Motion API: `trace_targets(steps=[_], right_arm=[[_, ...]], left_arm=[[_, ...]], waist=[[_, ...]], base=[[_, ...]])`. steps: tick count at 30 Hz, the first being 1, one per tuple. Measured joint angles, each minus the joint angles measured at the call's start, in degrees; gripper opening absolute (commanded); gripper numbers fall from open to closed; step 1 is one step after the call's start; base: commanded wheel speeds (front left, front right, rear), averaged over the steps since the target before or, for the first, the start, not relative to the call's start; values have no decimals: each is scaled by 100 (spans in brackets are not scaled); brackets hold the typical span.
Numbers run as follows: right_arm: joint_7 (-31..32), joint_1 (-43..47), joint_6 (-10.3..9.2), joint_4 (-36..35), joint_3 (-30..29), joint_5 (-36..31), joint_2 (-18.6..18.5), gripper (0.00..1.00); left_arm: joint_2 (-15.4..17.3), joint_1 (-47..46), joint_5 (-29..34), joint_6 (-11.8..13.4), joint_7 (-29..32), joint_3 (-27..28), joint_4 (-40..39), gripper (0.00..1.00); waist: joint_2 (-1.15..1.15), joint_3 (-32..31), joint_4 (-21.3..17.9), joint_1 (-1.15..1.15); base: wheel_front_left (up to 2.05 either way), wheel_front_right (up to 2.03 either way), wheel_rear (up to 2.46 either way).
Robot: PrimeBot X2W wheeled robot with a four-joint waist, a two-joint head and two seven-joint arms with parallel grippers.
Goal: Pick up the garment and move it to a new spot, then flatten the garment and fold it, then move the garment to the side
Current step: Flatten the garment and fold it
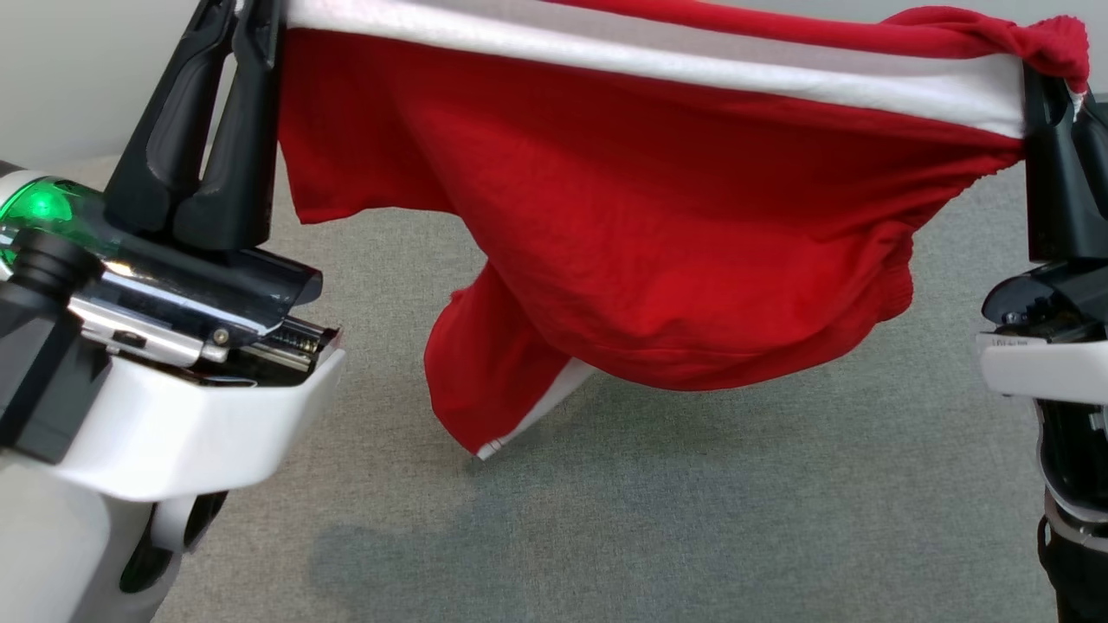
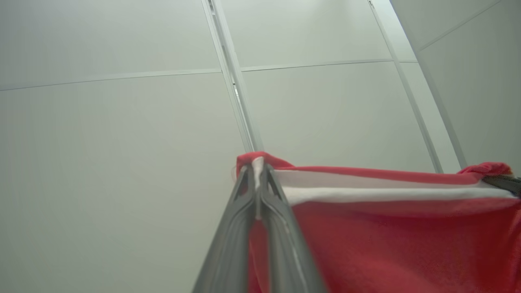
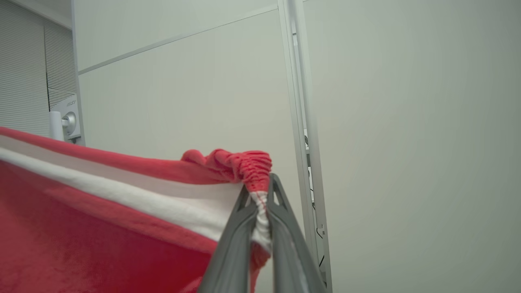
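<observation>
Held up by the white-banded hem: red garment (image 1: 658,216), pinched in tightly closed left end effector (image 2: 257,171) and right end effector (image 3: 260,191), hanging above grey surface (image 1: 779,519). Could slip from bunched right corner (image 3: 244,162) if stretched more. Could drag lowest flap (image 1: 485,389) and crease it when lowering. Open room on the surface below.

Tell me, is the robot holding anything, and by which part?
Yes: the red garment. The left gripper and right gripper each pinch one end of its white-banded top edge, so it hangs stretched between them.
</observation>
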Motion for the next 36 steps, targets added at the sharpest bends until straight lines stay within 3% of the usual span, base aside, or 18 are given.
trace_targets(steps=[4, 8, 15, 22, 30, 36], right_arm=[[59, -238, 0, 296, -20, 58, 16, 0], [7, -818, 0, 948, 80, 58, -135, 0], [-489, -2447, 0, 2641, 464, 138, -355, 0], [-1195, -4110, 0, 4597, 923, 325, -287, 0], [-1510, -5246, -1, 6305, 1234, 715, 45, 0], [-1541, -5195, -1, 6801, 1723, 1003, 69, 0]], left_arm=[[-90, -154, -231, -172, -7, -47, 394, 0], [-290, -619, -567, -590, -200, -93, 1323, 0], [-901, -2075, -744, -1526, -929, -323, 3660, 0], [-1490, -3569, -748, -2170, -1410, -453, 6160, 0], [-1892, -4519, -711, -2538, -1604, -675, 8116, 0], [-2095, -4441, -831, -2597, -1659, -631, 8387, 0]], waist=[[0, 192, -30, 0], [0, 421, -40, 0], [0, 939, -9, 0], [0, 1401, 57, 0], [0, 1603, 60, 0], [0, 1751, 106, 0]], base=[[0, 0, 0], [0, 0, 0], [0, 0, 0], [0, 0, 0], [0, 0, 0], [0, 0, 0]])
